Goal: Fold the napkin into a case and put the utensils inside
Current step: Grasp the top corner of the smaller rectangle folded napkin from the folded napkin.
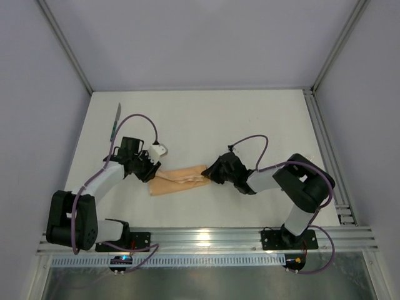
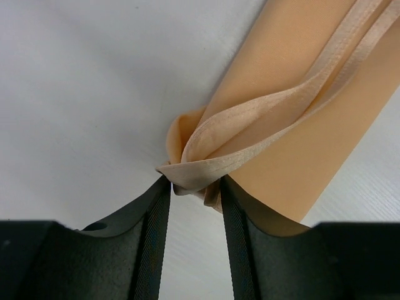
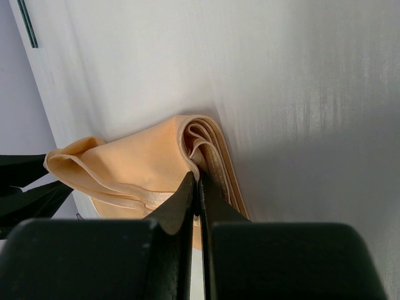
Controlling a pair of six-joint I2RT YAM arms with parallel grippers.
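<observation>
The peach-orange napkin (image 1: pixel 180 180) lies on the white table as a narrow folded strip between my two grippers. My left gripper (image 1: pixel 150 172) is at its left end. In the left wrist view, the fingertips (image 2: pixel 164 187) are open around the bunched, raised corner of the napkin (image 2: pixel 294 112), and the table shows through the gap below it. My right gripper (image 1: pixel 209 174) is at the right end, shut on a thin edge layer of the napkin (image 3: pixel 134 165) among its stacked folds. One utensil, a teal-handled knife (image 1: pixel 115 121), lies at the far left, apart from both grippers.
An aluminium rail (image 1: pixel 206 236) runs along the near edge under the arm bases. Upright frame posts (image 1: pixel 65 47) and grey walls close in the left, right and back sides. Purple cables (image 1: pixel 140 119) loop above each wrist.
</observation>
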